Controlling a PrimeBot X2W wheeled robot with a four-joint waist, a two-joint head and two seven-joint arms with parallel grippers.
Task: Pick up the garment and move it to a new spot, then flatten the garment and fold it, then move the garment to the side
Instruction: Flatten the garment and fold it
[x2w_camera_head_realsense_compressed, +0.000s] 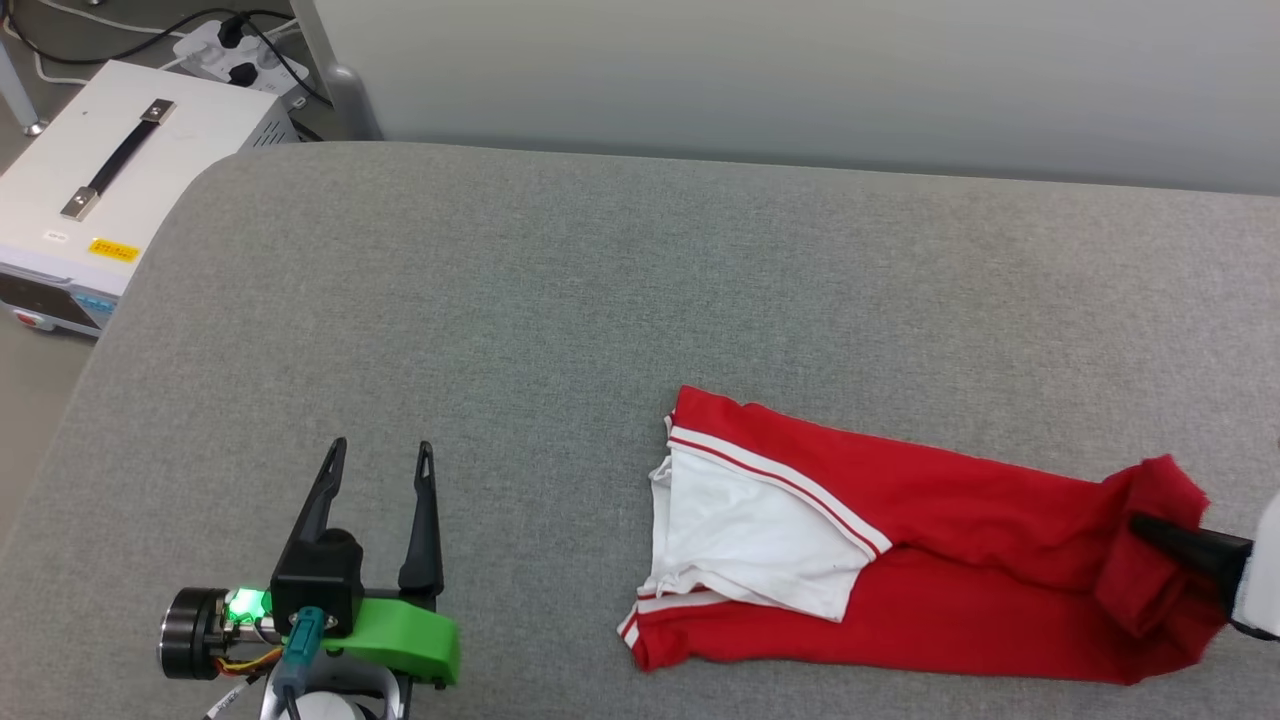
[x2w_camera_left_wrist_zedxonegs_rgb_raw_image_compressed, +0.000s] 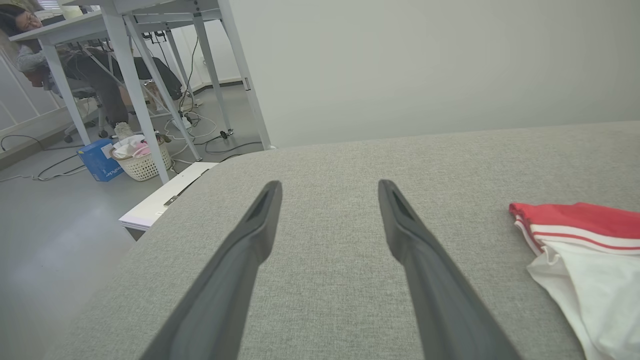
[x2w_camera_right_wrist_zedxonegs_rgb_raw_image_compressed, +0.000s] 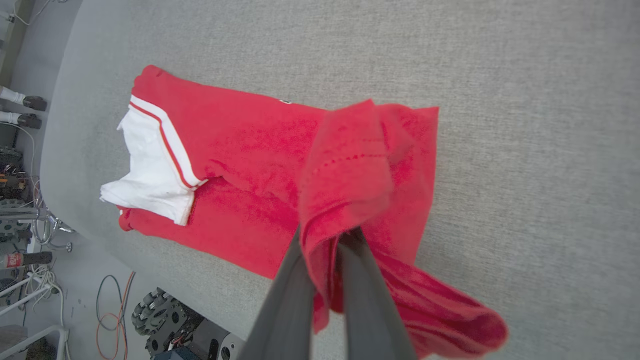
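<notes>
The garment (x2w_camera_head_realsense_compressed: 930, 540) is a red shirt with white sleeves and red-white striped trim, folded into a long strip on the grey table (x2w_camera_head_realsense_compressed: 560, 300) at the lower right. My right gripper (x2w_camera_head_realsense_compressed: 1145, 525) is shut on the garment's right hem, which it holds lifted and curled back; in the right wrist view the red cloth (x2w_camera_right_wrist_zedxonegs_rgb_raw_image_compressed: 345, 175) drapes over my right gripper (x2w_camera_right_wrist_zedxonegs_rgb_raw_image_compressed: 325, 240). My left gripper (x2w_camera_head_realsense_compressed: 380, 455) stands open over bare table at the lower left, well apart from the garment. Its left wrist view shows my left gripper (x2w_camera_left_wrist_zedxonegs_rgb_raw_image_compressed: 330, 187) with the garment's sleeve end (x2w_camera_left_wrist_zedxonegs_rgb_raw_image_compressed: 585, 250) at the right.
A white equipment box (x2w_camera_head_realsense_compressed: 110, 180) with a black handle stands on the floor past the table's far left corner, beside a power strip (x2w_camera_head_realsense_compressed: 230, 50). In the left wrist view a person (x2w_camera_left_wrist_zedxonegs_rgb_raw_image_compressed: 60, 55) sits at a desk, with a basket (x2w_camera_left_wrist_zedxonegs_rgb_raw_image_compressed: 142, 160) beneath.
</notes>
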